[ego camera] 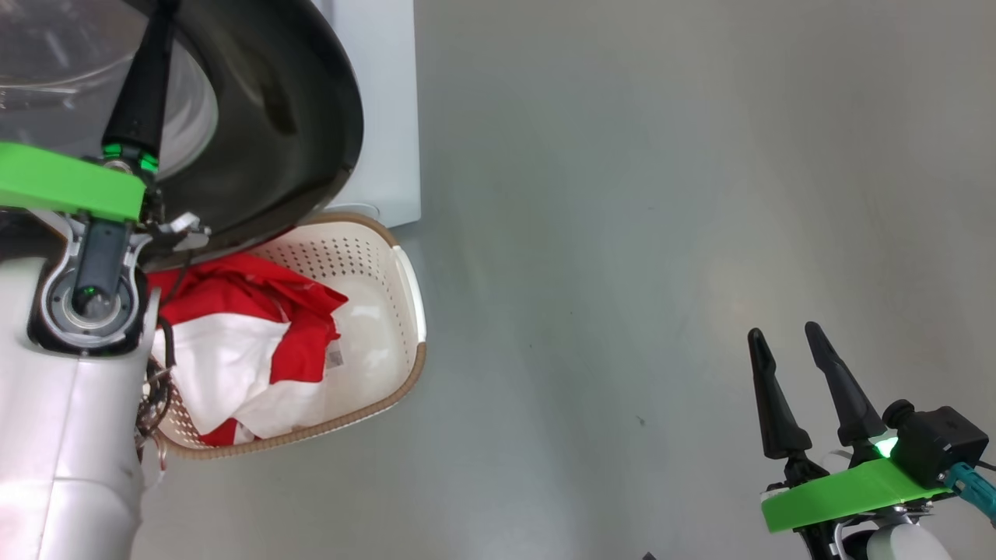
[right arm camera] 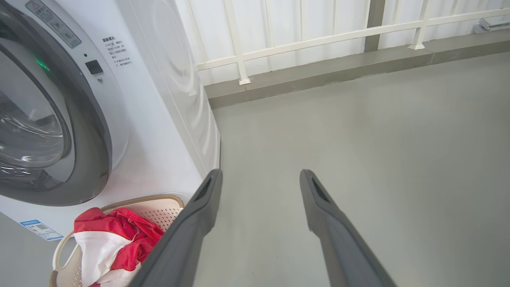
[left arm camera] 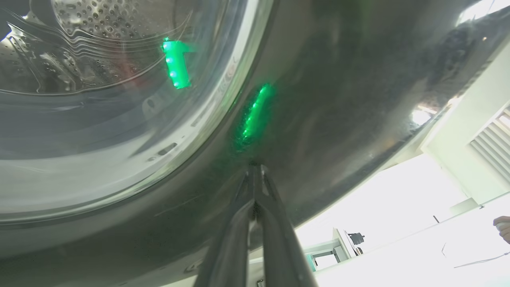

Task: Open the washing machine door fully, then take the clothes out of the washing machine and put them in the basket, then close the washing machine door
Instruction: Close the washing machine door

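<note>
- Your left hand point(left arm camera: 255, 169) is clenched, its two fingers pressed together with nothing between them. Their tips touch the glossy black rim of the washing machine door point(left arm camera: 338, 99).
- Just beside those tips bulges the clear glass window point(left arm camera: 99, 119), and through it you can see the perforated steel drum point(left arm camera: 99, 20).
- Your right hand point(ego camera: 784, 333) is released, fingers spread wide and holding nothing (it hangs over bare grey floor point(ego camera: 622, 233), well apart from everything else).
- In the right wrist view the door looks swung out from the front of the washing machine point(right arm camera: 159, 119).
- The basket point(ego camera: 412, 311) stands on the floor at the foot of the machine, under the door's lower edge.
- The clothes point(ego camera: 241, 292) lie inside the basket, red and white fabric heaped toward the left of the head view.
- A small blue label point(right arm camera: 38, 229) sits on the machine's lower front, near the basket.
</note>
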Available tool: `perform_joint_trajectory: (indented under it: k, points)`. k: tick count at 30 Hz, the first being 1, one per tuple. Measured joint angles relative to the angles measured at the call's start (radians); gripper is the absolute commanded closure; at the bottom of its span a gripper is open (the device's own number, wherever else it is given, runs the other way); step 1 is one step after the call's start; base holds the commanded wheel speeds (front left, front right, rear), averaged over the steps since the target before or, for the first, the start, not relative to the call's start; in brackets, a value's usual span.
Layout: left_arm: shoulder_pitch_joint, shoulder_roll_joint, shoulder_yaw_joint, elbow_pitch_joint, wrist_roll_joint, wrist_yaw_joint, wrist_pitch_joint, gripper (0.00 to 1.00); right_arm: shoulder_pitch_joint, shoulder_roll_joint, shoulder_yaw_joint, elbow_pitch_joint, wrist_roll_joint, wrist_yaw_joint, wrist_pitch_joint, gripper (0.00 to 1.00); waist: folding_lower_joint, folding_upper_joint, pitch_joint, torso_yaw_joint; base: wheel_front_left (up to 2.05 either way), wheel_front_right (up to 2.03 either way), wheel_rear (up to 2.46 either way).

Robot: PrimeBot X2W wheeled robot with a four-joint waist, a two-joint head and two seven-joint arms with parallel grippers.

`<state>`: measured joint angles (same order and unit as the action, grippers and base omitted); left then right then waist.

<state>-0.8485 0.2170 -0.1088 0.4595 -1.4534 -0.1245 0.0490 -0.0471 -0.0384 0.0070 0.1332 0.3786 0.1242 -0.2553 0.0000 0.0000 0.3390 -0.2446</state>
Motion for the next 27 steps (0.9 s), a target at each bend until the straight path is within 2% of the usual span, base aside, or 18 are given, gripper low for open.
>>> perform_joint_trajectory:
  k: [4, 10, 11, 14, 16, 19, 20, 21, 23, 24, 27]
  points:
    - [0.010, 0.013, -0.028, -0.005, -0.005, 0.000, -0.013, 1.00, 0.001, 0.000, -0.003, 0.000, 0.000, 0.000, 0.000, 0.00, 0.0000, 0.0000, -0.011, 0.006, 0.00, 0.00, 0.00]
    - [0.157, 0.024, -0.074, -0.048, -0.028, 0.000, -0.065, 1.00, 0.006, 0.000, -0.009, 0.009, -0.023, 0.000, 0.000, 0.00, 0.0000, 0.0000, -0.053, 0.030, 0.00, 0.00, 0.00]
    - [0.182, 0.027, -0.085, -0.055, -0.028, 0.000, -0.074, 0.98, 0.007, 0.000, -0.011, 0.011, -0.027, 0.000, 0.000, 0.00, 0.0000, 0.0000, -0.060, 0.035, 0.00, 0.00, 0.00]
    - [0.257, 0.031, -0.115, -0.072, -0.026, 0.000, -0.111, 0.84, 0.015, 0.000, -0.015, 0.012, -0.036, 0.000, 0.000, 0.00, 0.0000, 0.0000, -0.080, 0.052, 0.00, 0.00, 0.00]
    - [0.305, 0.035, -0.135, -0.077, -0.025, 0.000, -0.133, 0.70, 0.029, 0.000, -0.019, 0.015, -0.040, 0.000, 0.000, 0.00, 0.0000, 0.0000, -0.092, 0.065, 0.00, 0.00, 0.00]
    - [0.370, 0.055, -0.177, -0.078, -0.006, 0.000, -0.175, 0.56, 0.044, 0.000, -0.023, 0.017, -0.048, 0.000, 0.000, 0.00, 0.0000, 0.0000, -0.109, 0.088, 0.00, 0.00, 0.00]
    - [0.391, 0.058, -0.185, -0.078, -0.006, 0.000, -0.192, 0.49, 0.047, 0.001, -0.023, 0.018, -0.053, 0.000, 0.000, 0.00, 0.0000, 0.0000, -0.115, 0.095, 0.00, 0.00, 0.00]
    - [0.409, 0.061, -0.194, -0.078, -0.006, 0.000, -0.209, 0.32, 0.049, 0.001, -0.025, 0.018, -0.060, 0.000, 0.000, 0.00, 0.0000, 0.0000, -0.121, 0.102, 0.00, 0.00, 0.00]
    - [0.444, 0.072, -0.213, -0.081, -0.002, 0.000, -0.238, 0.07, 0.052, 0.001, -0.029, 0.020, -0.065, 0.000, 0.000, 0.00, 0.0000, 0.0000, -0.133, 0.115, 0.00, 0.00, 0.00]
    - [0.462, 0.077, -0.218, -0.082, -0.002, 0.000, -0.248, 0.00, 0.055, 0.001, -0.030, 0.020, -0.066, 0.000, 0.000, 0.00, 0.0000, 0.0000, -0.139, 0.121, 0.00, 0.00, 0.00]
    - [0.515, 0.102, -0.250, -0.084, 0.021, 0.000, -0.277, 0.00, 0.074, 0.001, -0.033, 0.027, -0.074, 0.000, 0.000, 0.00, 0.0000, 0.0000, -0.156, 0.139, 0.00, 0.00, 0.00]
